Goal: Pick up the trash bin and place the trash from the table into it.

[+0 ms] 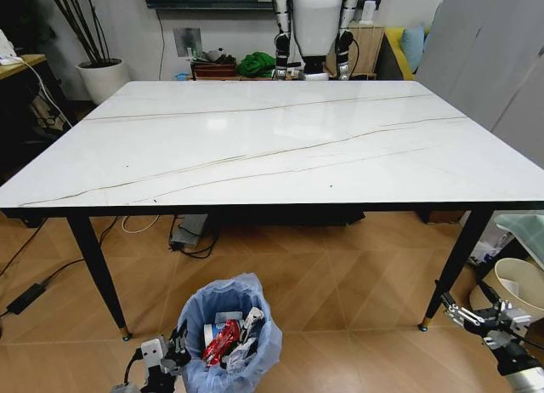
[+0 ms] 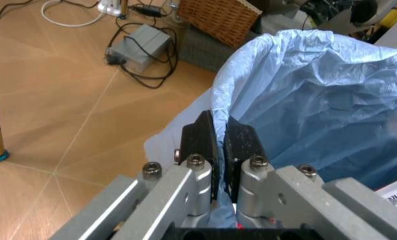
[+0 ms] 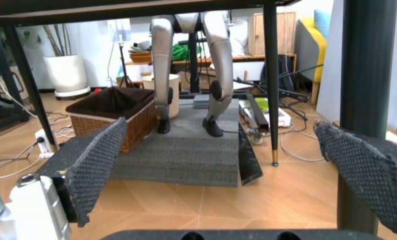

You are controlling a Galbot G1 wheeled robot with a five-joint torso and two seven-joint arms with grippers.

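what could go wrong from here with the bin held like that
The left gripper is shut on the thin bag at the rim of the trash bin, so the film could tear or slip free if lifted. The bin sits low beside a leg of the table and might knock it. The trash already inside could spill if it tilts.

trash bin [image 1: 228,329] on floor before the table [image 1: 272,142], trash [image 1: 223,340] inside

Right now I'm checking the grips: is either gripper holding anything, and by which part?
The left gripper has its fingers shut on the trash bin, pinching its blue-bagged rim. The right gripper is open, holding nothing.
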